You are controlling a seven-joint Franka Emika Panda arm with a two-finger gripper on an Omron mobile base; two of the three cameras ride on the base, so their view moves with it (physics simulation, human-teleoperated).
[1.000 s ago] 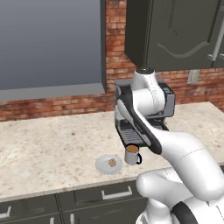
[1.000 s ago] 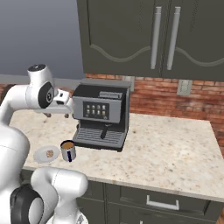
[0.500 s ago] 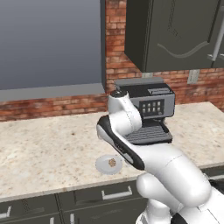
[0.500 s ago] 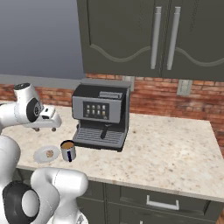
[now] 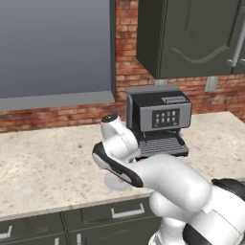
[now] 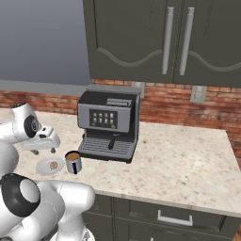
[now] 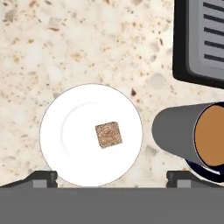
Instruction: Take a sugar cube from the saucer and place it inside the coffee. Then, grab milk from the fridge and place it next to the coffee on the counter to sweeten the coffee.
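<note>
The white saucer (image 7: 70, 131) lies on the beige speckled counter (image 7: 65, 43), with the tan sugar cube (image 7: 108, 134) near its middle. My gripper (image 7: 112, 178) hangs straight above it, open wide, one fingertip (image 7: 41, 178) at each side of the saucer and nothing between them. The coffee (image 7: 188, 135), a grey mug of brown liquid, stands just beside the saucer. From the right base view, the gripper (image 6: 44, 147) hovers above the saucer (image 6: 43, 167) and cube (image 6: 53, 165), left of the mug (image 6: 73, 162). The milk and the fridge are out of view.
A grey-black espresso machine (image 6: 109, 124) stands right behind the mug, its drip tray close to it (image 7: 199, 39). Dark upper cabinets (image 6: 164, 42) hang over the counter (image 6: 188, 160). A brick wall runs along the back.
The arm has swung left and down from in front of the espresso machine, bringing the hand over the saucer. The jaws have stayed open.
</note>
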